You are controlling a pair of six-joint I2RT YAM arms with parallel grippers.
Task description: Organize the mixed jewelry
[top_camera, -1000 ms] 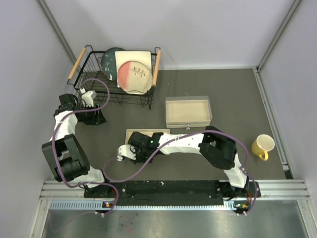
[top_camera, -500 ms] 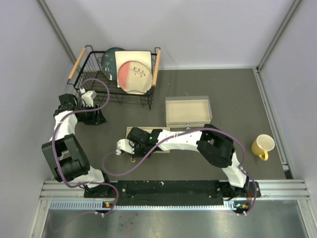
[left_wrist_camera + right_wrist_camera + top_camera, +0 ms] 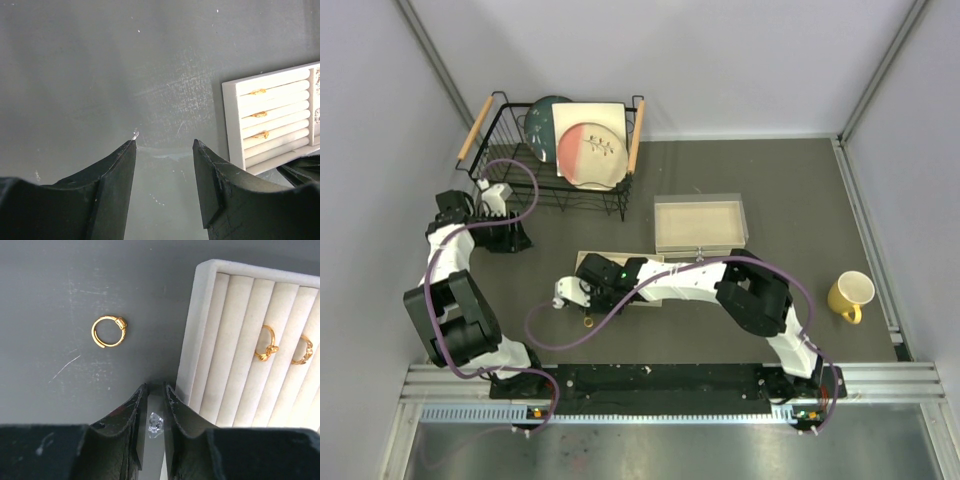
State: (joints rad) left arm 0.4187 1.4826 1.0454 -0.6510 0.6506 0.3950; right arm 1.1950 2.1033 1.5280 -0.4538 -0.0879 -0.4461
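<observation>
My right gripper (image 3: pixel 154 386) is nearly shut on a tiny clear stud (image 3: pixel 155 422) lying on the table between its fingers. It hovers at the front edge of the beige ring tray (image 3: pixel 200 335). A loose gold ring (image 3: pixel 109 331) lies on the table ahead and to the left; it also shows in the top view (image 3: pixel 588 322). Three gold rings (image 3: pixel 266 345) sit in the tray's slots. My left gripper (image 3: pixel 164 142) is open and empty low over the table at far left. A tiny silver speck (image 3: pixel 135 133) lies at its left fingertip. Bangle and chain are out of view.
A beige box (image 3: pixel 700 225) stands behind the tray (image 3: pixel 610 264). A black dish rack (image 3: pixel 555 150) with plates is at the back left. A yellow mug (image 3: pixel 850 295) stands at the right. The left arm (image 3: pixel 450 250) sits near the rack's front corner.
My right gripper has shifted a little away from the near edge, uncovering the gold ring on the table. The left arm has barely moved.
</observation>
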